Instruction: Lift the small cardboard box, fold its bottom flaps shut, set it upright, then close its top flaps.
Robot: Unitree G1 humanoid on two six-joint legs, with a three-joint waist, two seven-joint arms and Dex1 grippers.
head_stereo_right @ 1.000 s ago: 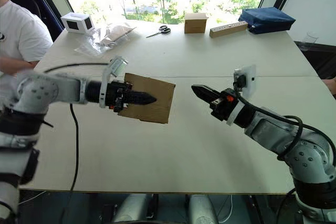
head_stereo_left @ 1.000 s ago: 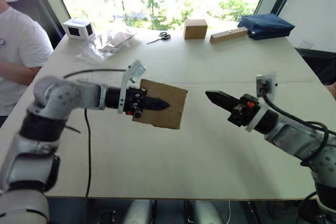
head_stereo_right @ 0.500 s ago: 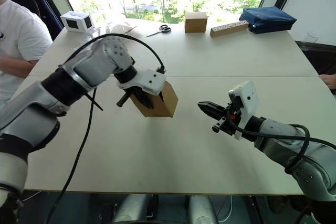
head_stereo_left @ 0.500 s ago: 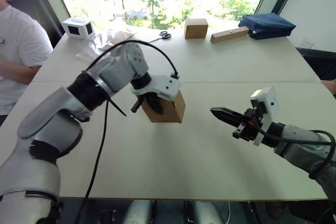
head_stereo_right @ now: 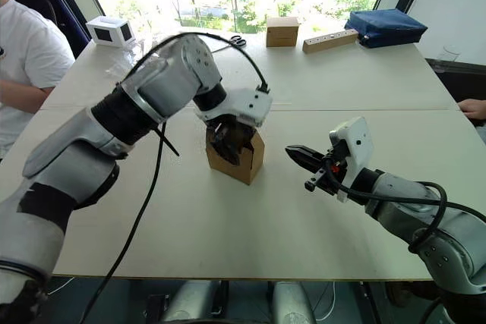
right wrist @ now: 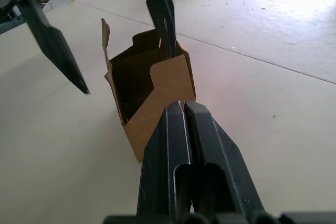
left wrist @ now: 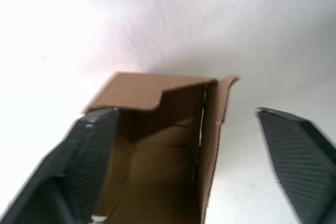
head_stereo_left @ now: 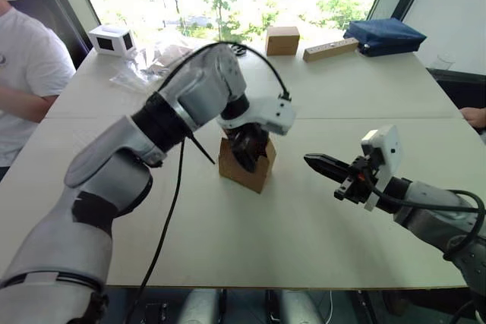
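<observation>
1. The small cardboard box [head_stereo_left: 244, 163] stands on the desk [head_stereo_left: 319, 218] near the centre of the frame, its open end facing up, so I judge that setting it upright is the step in hand or just finished.
2. The left claw [head_stereo_right: 231, 142] reaches down from above with its fingers spread apart: in the right wrist view one finger [right wrist: 161, 11] dips inside the box against a wall while the other [right wrist: 50, 43] hangs outside, clear of the cardboard. It does not look clamped on anything.
3. The top flaps [right wrist: 163, 85] are not yet closed; the nearest one stands up with a stepped edge, and the interior is dark and open.
4. The right claw [head_stereo_left: 317, 163] hovers at centre right, apart from the box, fingers pressed together and pointing at it.
5. The next move calls for the left claw to lift out of the opening, then for a claw to push the flaps inward, probably one at a time, without tipping the light box.
</observation>
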